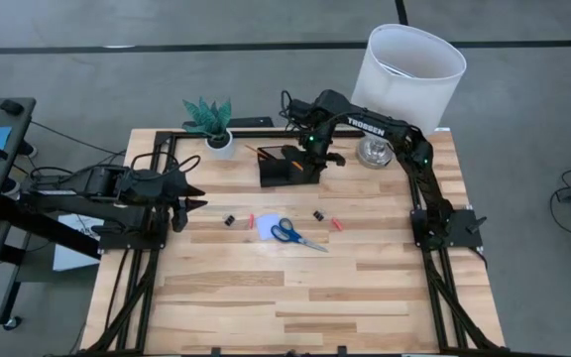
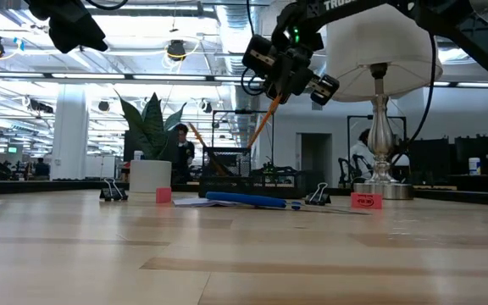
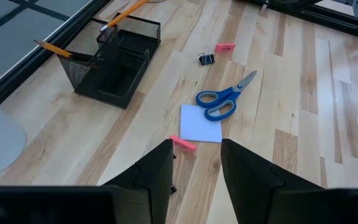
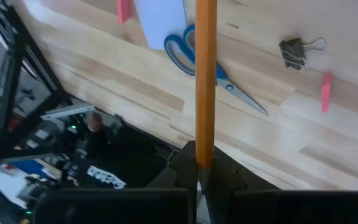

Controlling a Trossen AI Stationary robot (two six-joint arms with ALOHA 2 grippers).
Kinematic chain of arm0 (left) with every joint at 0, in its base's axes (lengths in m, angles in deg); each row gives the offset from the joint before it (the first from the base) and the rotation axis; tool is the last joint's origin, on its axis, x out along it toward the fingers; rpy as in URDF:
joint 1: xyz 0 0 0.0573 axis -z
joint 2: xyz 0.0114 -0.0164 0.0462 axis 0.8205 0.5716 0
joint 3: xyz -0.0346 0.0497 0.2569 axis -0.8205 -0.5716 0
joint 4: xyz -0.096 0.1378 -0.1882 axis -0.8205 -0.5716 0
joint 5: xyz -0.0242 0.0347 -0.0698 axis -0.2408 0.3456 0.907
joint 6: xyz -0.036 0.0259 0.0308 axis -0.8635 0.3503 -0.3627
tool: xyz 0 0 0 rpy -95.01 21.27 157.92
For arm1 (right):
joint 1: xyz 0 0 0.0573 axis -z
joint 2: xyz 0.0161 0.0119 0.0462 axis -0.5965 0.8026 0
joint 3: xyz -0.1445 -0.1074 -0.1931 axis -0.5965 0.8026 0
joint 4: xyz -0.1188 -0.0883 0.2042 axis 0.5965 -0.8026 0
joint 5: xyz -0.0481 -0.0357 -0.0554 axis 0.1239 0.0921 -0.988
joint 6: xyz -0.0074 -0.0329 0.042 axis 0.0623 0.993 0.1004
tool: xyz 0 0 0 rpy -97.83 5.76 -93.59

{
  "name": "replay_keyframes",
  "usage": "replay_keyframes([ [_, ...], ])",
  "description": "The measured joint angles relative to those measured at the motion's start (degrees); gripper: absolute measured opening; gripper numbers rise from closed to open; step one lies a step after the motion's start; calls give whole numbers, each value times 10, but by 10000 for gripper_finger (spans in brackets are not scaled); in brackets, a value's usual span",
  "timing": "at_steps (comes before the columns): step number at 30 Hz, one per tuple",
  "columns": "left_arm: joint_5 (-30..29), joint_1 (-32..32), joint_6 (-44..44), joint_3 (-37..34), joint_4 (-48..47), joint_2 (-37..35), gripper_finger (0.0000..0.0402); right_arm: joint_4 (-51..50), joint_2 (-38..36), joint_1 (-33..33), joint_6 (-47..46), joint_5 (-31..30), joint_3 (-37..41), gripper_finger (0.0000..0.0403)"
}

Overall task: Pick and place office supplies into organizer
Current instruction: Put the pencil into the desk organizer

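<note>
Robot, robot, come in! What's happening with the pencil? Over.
Right tool shut on pencil, above organizer. Left tool open, empty, waiting at table's left. Nothing blocking.

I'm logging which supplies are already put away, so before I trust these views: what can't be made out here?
- Organizer contents: in the high view the right arm covers part of it; its dark mesh hides the inside in the low view.
- Tip of the pencil in the right gripper: cut off by the right wrist view's edge.
- Pens: none can be made out in any view.
- Left gripper finger bases: cut off in the left wrist view.
</note>
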Motion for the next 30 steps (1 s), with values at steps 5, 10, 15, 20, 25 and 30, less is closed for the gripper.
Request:
replay_keyframes([
  [5,0,0,0,0,0,0,126,12,0,4,-24,2,0,5],
  [10,0,0,0,0,0,0,126,29,0,5,-29,9,0,5],
  [15,0,0,0,0,0,0,126,69,0,9,-55,17,0,19],
  [20,0,0,0,0,0,0,126,79,0,12,-51,17,0,44],
  [25,0,0,0,0,0,0,126,96,0,12,-49,19,0,58],
  [30,0,0,0,0,0,0,126,141,0,15,-34,31,0,65],
])
